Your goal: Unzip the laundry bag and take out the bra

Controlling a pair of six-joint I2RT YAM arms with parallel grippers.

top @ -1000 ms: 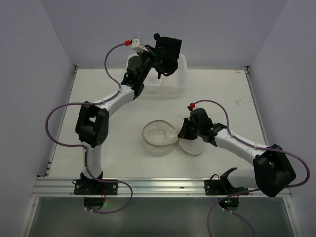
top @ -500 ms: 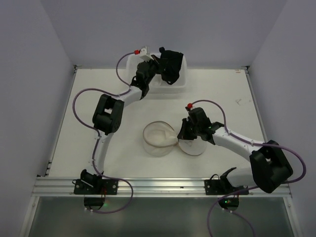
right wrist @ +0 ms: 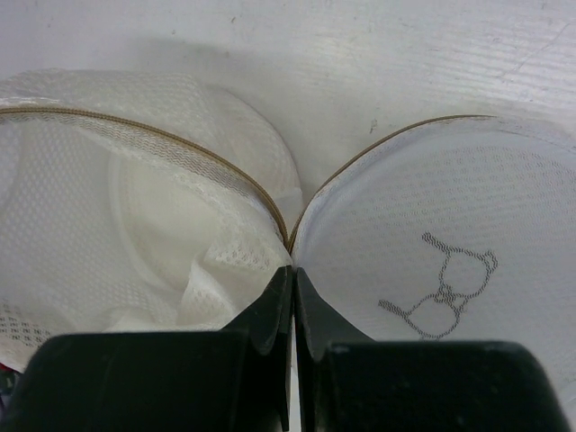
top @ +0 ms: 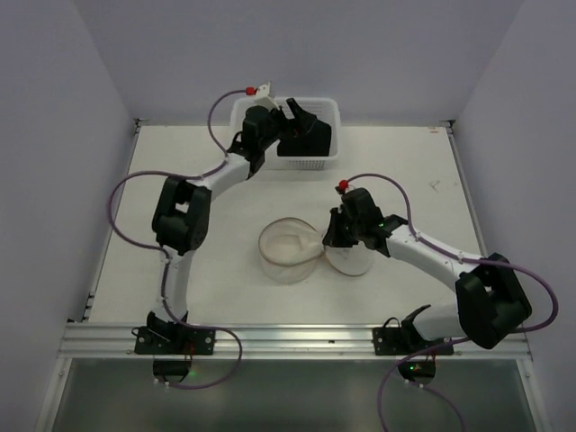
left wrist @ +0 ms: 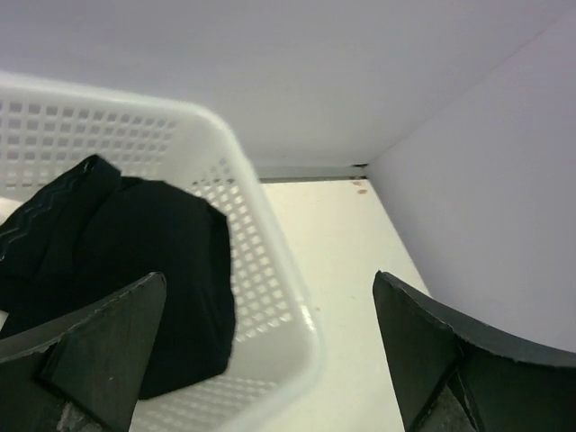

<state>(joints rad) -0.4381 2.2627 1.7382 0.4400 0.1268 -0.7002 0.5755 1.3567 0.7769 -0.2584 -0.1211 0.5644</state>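
Whitish mesh marks the laundry bag [top: 286, 250], which sits unzipped near the middle of the surface [top: 423, 171], its flat lid [top: 349, 261] folded out toward the right edge. Bare surface lies on every side of it, widest toward the left edge and the far right corner. The right claw [right wrist: 291, 274] is pinched tight on the bag's seam, where the two wire hoops meet. At the far edge the white perforated basket [left wrist: 270, 261] holds the black bra [left wrist: 135, 243]. The left claw [left wrist: 268, 288] hangs over it, fingers spread wide and gripping nothing. A second ago that claw stood higher and held the bra; now the bra lies in the basket. The right arm has barely shifted.
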